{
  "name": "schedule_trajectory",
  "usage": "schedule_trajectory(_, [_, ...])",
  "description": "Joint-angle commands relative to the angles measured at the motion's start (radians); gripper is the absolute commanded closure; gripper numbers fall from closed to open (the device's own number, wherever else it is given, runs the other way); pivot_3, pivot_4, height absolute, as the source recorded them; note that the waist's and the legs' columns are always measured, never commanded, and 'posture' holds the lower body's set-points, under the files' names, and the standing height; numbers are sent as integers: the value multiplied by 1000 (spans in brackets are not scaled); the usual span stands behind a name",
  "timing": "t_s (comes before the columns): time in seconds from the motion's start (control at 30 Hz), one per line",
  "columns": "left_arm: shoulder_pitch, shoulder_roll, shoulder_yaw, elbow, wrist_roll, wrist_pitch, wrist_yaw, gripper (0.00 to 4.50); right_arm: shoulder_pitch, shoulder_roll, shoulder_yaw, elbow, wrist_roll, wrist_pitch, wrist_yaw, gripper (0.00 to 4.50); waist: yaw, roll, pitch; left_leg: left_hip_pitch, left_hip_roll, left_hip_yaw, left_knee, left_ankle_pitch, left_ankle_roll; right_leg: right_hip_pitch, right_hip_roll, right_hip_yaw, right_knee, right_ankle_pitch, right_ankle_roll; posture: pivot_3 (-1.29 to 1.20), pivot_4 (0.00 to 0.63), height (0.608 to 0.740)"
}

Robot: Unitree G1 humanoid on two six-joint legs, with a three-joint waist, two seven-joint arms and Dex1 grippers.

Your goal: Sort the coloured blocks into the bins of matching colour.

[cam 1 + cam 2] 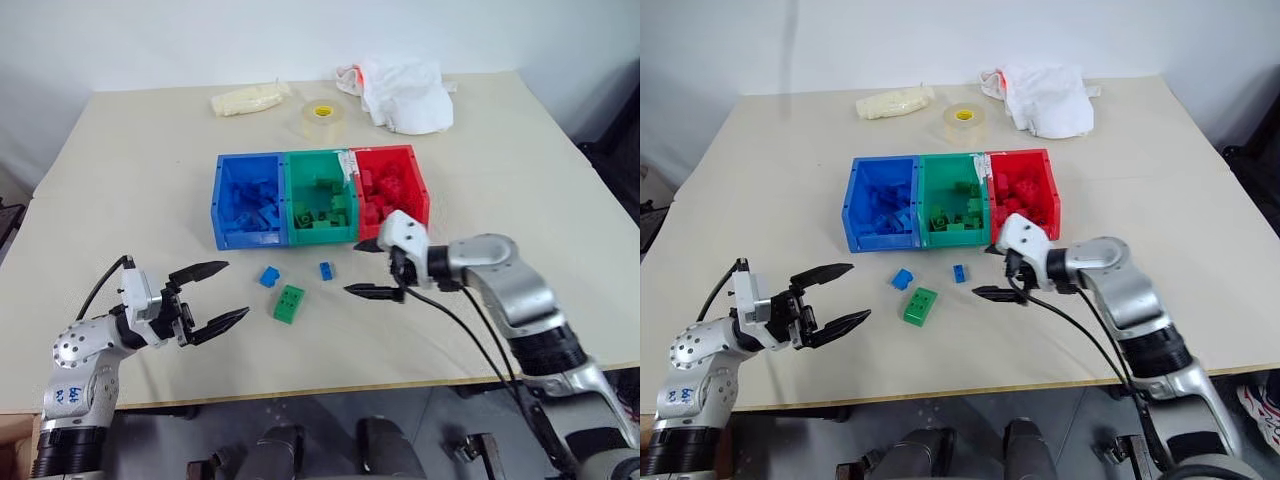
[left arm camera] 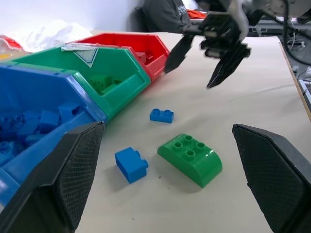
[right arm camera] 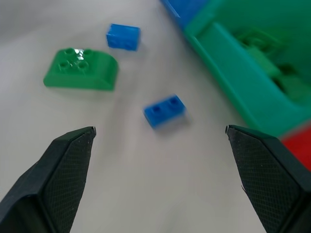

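Three blocks are still lying on the tabletop (image 1: 130, 170), just in front of the green bin (image 1: 318, 200): a green block (image 1: 289, 303), a blue block (image 1: 269, 276) beside it, and a smaller blue block (image 1: 326, 270) nearest the bin. The right end effector (image 1: 375, 268) is hovering spread wide and empty, beside the smaller blue block. The left end effector (image 1: 210, 296) is waiting released, further from the bin than the green block. The small brick is giving little surface, so the closing fingers are likely to push it aside, or the descending tips could be knocking the bin wall.
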Motion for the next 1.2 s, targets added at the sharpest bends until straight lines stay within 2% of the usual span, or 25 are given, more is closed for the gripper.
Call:
schedule_trajectory(0.03, [26, -6, 16, -54, -6, -11, 19, 0, -48, 50, 31, 70, -20, -75, 3, 19, 0, 0, 0, 0, 0, 0, 0, 0, 0, 0, 0, 0, 0, 0, 0, 0, 150, 740])
schedule_trajectory(0.2, [57, -12, 21, -87, -7, -12, 36, 0, -102, 126, 79, 233, -66, -172, 8, 19, -2, 0, 0, 0, 0, 0, 0, 0, 0, 0, 0, 0, 1, 0, 0, 0, 150, 740])
schedule_trajectory(0.43, [73, -10, 24, -101, -7, -13, 45, 0, -143, 170, 90, 388, -112, -249, 4, 19, -2, 0, 0, 0, 0, 0, 0, 0, 0, 0, 0, 0, 1, 0, 0, 0, 150, 740])
schedule_trajectory(0.73, [58, -3, 26, -86, -8, -10, 42, 0, -140, 162, 68, 367, -122, -258, 11, 3011, -3, 0, 0, 1, 0, 0, 0, 0, 0, 0, 1, 0, 1, 0, 0, 0, 150, 740])
schedule_trajectory(1.0, [31, -10, 14, -66, -3, -8, 43, 0, -273, 243, -5, 291, -52, -197, -34, 3026, -8, 0, 0, 1, 0, 0, 0, 0, -1, -1, 1, 0, 2, 0, 0, 0, 150, 740])
schedule_trajectory(1.1, [13, -12, 10, -51, 1, -10, 41, 0, -366, 312, -15, 391, -65, -225, -81, 3026, -10, 0, 0, 1, 1, 0, 0, 0, -2, -2, 2, 0, 4, 0, 0, 0, 150, 740])
schedule_trajectory(1.2, [-6, -18, 3, -40, 7, -16, 43, 0, -491, 401, -11, 611, -120, -306, -183, 3026, -13, 0, 0, 2, 1, 0, 0, 0, -2, -1, 2, 0, 5, 0, -1, 0, 150, 740])
